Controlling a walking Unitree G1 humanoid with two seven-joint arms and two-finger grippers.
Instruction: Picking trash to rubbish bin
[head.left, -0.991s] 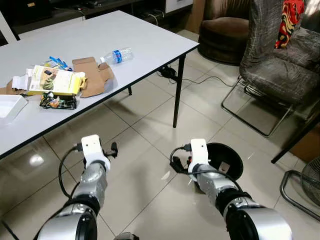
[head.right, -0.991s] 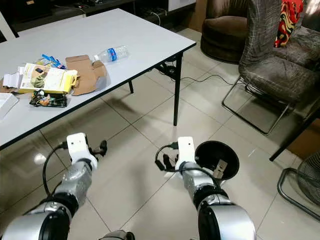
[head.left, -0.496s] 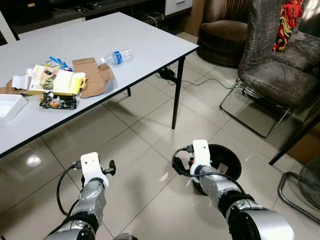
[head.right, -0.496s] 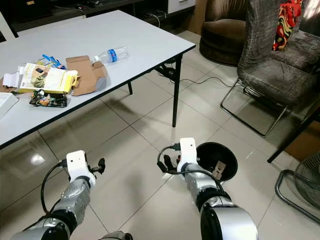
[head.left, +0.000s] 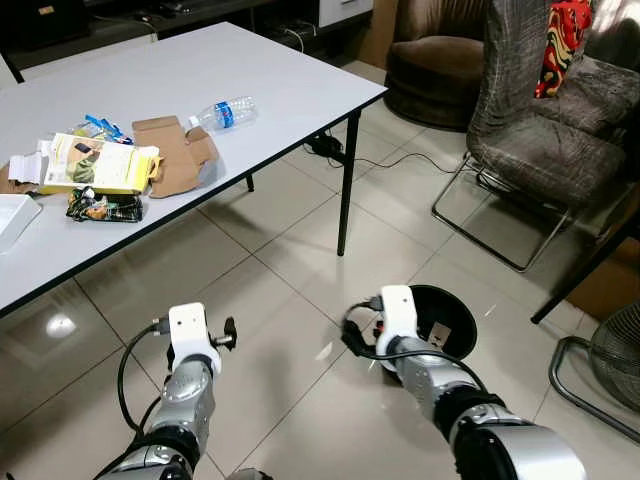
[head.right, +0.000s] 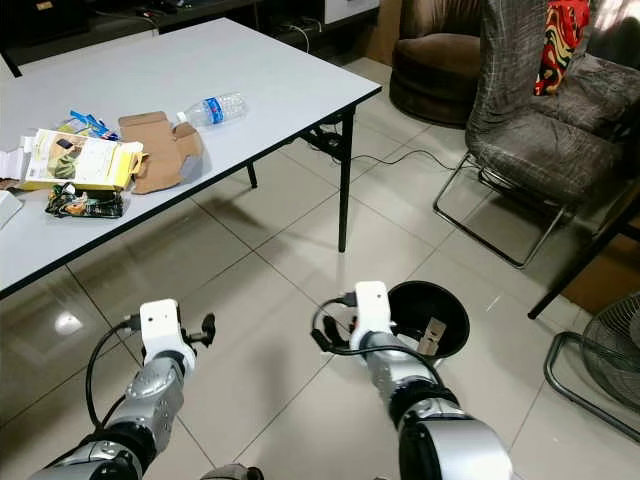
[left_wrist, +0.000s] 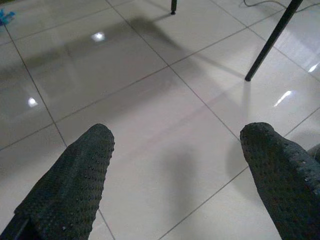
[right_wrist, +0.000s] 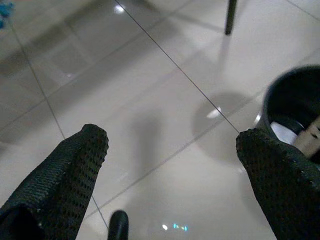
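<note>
On the tiled floor just beside the right arm stands the black rubbish bin (head.left: 437, 313), with a pale scrap lying inside against its wall. The trash sits well apart on the grey worktop (head.left: 280, 85): a clear plastic bottle (head.left: 222, 113) lying on its side, long axis running across the worktop, cap end toward the flattened cardboard (head.left: 180, 155), beside a yellow packet (head.left: 95, 165) and a dark wrapper (head.left: 103, 208). Since a second ago the left arm has dropped lower. The left gripper (left_wrist: 180, 175) fingers are spread wide, holding nothing; the right gripper (right_wrist: 170, 175) likewise gapes empty over the floor.
</note>
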